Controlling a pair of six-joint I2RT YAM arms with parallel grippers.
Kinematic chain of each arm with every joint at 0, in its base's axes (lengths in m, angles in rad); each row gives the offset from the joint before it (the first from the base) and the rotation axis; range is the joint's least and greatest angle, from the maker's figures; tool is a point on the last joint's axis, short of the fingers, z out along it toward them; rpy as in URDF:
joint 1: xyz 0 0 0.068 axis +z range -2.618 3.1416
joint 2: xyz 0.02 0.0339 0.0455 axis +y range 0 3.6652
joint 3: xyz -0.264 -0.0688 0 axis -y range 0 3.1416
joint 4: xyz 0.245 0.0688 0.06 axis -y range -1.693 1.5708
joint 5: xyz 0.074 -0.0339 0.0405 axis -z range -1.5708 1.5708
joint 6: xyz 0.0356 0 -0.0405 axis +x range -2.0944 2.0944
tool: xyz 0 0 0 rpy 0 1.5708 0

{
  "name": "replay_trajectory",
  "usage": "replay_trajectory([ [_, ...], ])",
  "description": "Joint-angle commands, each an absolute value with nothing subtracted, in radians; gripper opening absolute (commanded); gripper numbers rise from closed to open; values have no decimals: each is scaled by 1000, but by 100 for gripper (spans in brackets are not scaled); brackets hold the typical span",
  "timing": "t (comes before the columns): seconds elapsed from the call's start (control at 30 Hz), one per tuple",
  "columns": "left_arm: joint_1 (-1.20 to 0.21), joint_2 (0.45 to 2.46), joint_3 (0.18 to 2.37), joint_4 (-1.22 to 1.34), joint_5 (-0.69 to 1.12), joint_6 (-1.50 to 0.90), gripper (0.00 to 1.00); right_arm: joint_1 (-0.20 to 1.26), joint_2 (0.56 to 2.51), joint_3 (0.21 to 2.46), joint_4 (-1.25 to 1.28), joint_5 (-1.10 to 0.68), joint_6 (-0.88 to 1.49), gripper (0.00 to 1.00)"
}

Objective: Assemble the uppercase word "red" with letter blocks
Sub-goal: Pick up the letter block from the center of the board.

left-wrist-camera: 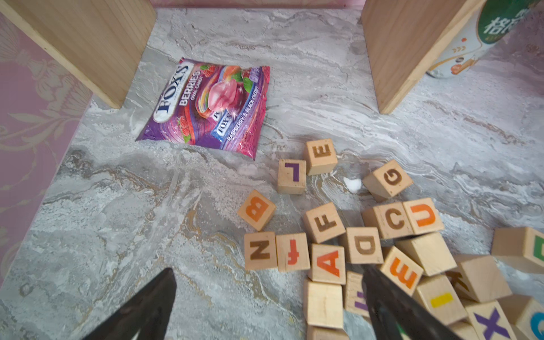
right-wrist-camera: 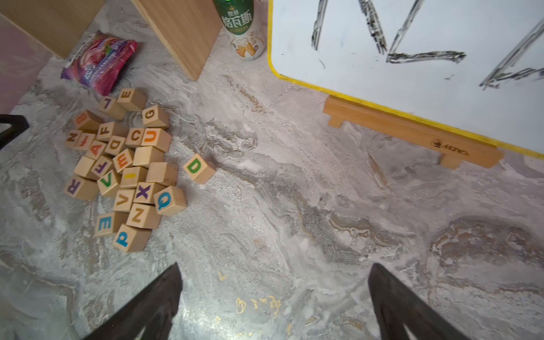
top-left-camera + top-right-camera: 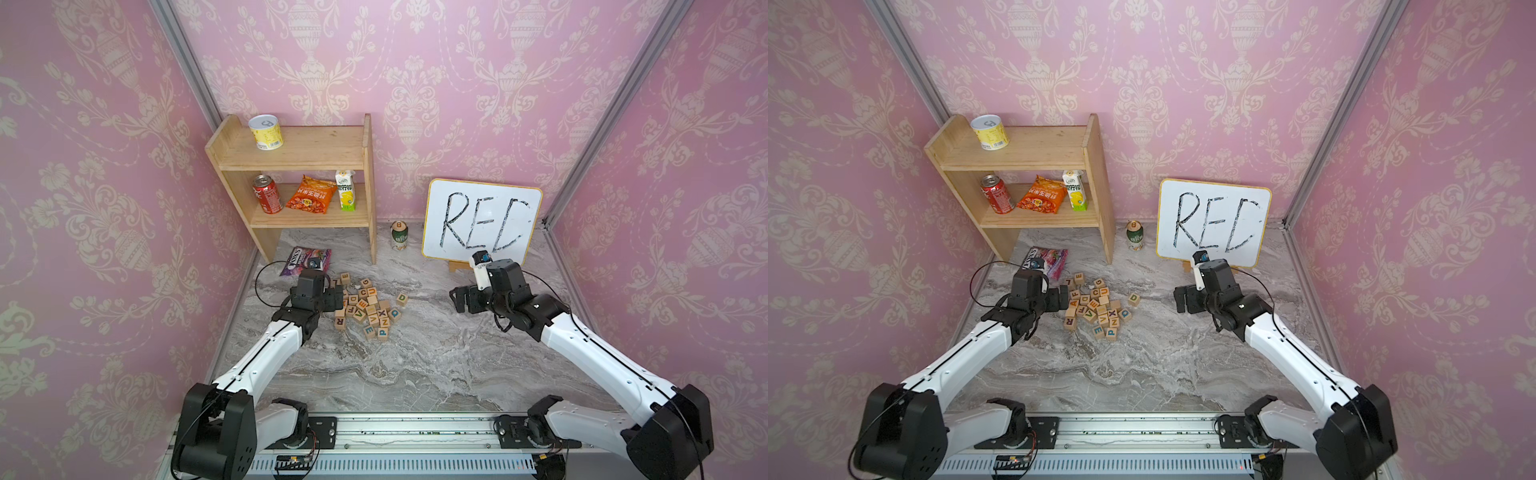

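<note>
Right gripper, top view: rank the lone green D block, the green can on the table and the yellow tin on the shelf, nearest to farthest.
1. Green D block, apart from the block pile, toward the right gripper.
2. Green can, at the back between shelf and whiteboard.
3. Yellow tin, on the shelf's top board.

The letter blocks (image 3: 368,305), small light-wood cubes each with one coloured capital, lie in a loose heap on the marble worktop (image 3: 415,365), a little left of centre in both top views. Most rest flat with the letter up; a few lean tilted on neighbours. The purple R block (image 3: 340,322) sits at the heap's lower left edge. The green D block (image 3: 402,298) lies alone just right of the heap. A light-blue E block (image 3: 368,331) lies at the lower edge beside the blue P block (image 3: 382,332).
</note>
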State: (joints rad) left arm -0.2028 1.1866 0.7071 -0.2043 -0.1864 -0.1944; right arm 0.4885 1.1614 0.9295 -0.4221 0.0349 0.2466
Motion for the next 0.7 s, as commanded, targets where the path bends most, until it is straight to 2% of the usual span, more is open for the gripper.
replay_trajectory([
  [0.0,-229,1154,770,-407,-208,-277,99,547,1139,974,-506,64,310,100],
  [0.3,-250,1095,822,-642,-196,-332,99,739,1152,1051,-584,188,425,100],
  [0.67,-254,1151,910,-852,-161,-358,99,890,1268,1242,-686,239,468,100],
])
